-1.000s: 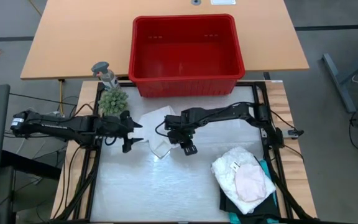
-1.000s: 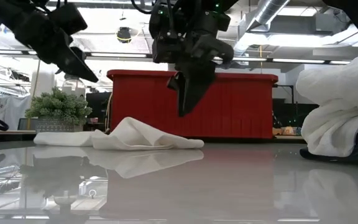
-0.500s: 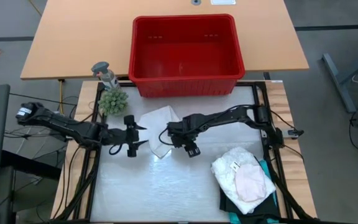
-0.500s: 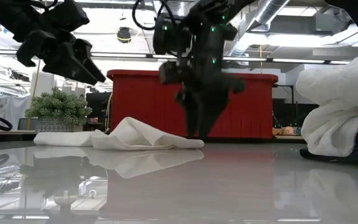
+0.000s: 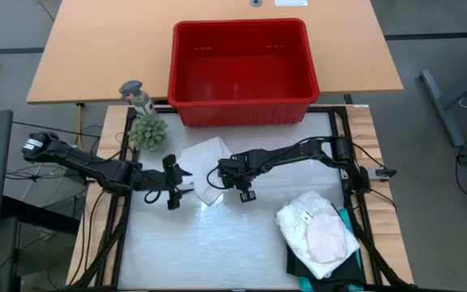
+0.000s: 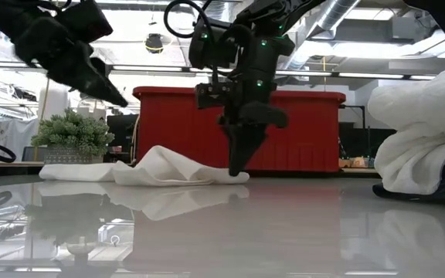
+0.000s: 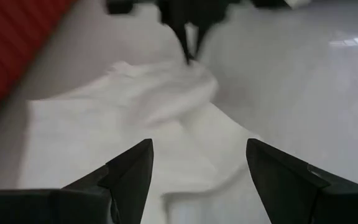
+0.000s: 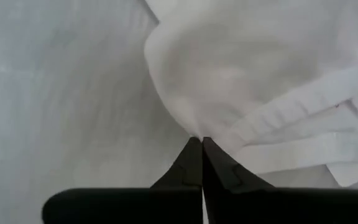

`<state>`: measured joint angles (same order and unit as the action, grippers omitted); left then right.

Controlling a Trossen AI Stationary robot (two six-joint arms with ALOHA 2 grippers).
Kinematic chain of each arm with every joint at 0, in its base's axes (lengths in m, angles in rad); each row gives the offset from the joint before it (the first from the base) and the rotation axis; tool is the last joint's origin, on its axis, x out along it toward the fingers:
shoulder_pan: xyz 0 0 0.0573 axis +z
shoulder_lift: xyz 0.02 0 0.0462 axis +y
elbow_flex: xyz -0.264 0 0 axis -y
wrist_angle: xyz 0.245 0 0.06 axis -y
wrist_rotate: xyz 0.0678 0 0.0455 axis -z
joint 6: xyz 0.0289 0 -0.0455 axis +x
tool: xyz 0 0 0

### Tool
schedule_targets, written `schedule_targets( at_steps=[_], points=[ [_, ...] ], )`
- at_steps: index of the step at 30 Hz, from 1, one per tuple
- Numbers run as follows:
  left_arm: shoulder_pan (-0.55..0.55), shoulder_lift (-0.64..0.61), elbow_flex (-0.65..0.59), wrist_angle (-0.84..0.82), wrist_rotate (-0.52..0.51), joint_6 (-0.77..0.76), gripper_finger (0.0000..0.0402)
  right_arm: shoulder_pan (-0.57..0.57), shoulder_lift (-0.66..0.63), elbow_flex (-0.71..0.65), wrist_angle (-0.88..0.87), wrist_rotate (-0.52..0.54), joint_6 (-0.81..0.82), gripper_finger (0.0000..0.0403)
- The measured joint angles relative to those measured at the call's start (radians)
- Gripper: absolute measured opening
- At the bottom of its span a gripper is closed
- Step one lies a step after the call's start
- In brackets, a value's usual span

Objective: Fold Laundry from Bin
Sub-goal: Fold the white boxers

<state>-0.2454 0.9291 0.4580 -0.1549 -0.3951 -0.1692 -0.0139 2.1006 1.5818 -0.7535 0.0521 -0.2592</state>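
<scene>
Bare tabletop lies open on the near side of the right pincer; the red bin blocks beyond, folded garments to its right.

Soft white cloth, glossy table

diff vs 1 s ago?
The right claw dropped to the small white cloth and closed at its edge. The left claw, open, moved toward the cloth's other side. The red bin and the folded pile are unchanged.
</scene>
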Motion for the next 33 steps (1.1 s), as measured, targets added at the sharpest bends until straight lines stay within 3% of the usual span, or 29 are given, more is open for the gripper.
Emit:
schedule_targets(
  at_steps=[1,3,8,13,16,20,27,30,33],
  points=[
    [-0.008,0.011,0.0,-0.003,0.016,-0.001,0.0247,0.0,0.0,0.0,0.001,0.0,0.007,0.0037],
    [-0.033,0.03,0.0,0.0,0.032,-0.01,0.0247,0.0,0.0,0.0,0.003,0.0,0.025,0.0018],
    [-0.124,0.125,-0.001,0.097,-0.036,0.011,0.0247,-0.001,0.0,0.0,0.007,0.0,0.078,0.0019],
    [-0.182,0.295,-0.001,0.251,-0.04,0.176,0.0247,-0.001,0.0,0.0,0.011,-0.001,0.101,0.0017],
    [-0.186,0.404,0.0,0.311,-0.029,0.244,0.0247,-0.001,0.0,0.001,0.015,-0.001,0.118,0.0019],
    [-0.175,0.533,0.016,0.344,-0.102,0.266,0.0247,0.001,0.0,0.001,0.014,-0.001,0.136,0.0019],
    [-0.146,0.672,0.047,0.415,-0.121,0.273,0.0246,0.013,0.0,0.001,0.014,-0.006,0.147,0.0019],
    [-0.128,0.688,0.068,0.412,-0.1,0.29,0.0226,0.015,0.0,0.001,0.014,-0.008,0.148,0.0019],
    [-0.111,0.691,0.074,0.403,-0.071,0.294,0.0173,0.015,0.0,0.001,0.015,-0.008,0.149,0.0018]
  ],
)
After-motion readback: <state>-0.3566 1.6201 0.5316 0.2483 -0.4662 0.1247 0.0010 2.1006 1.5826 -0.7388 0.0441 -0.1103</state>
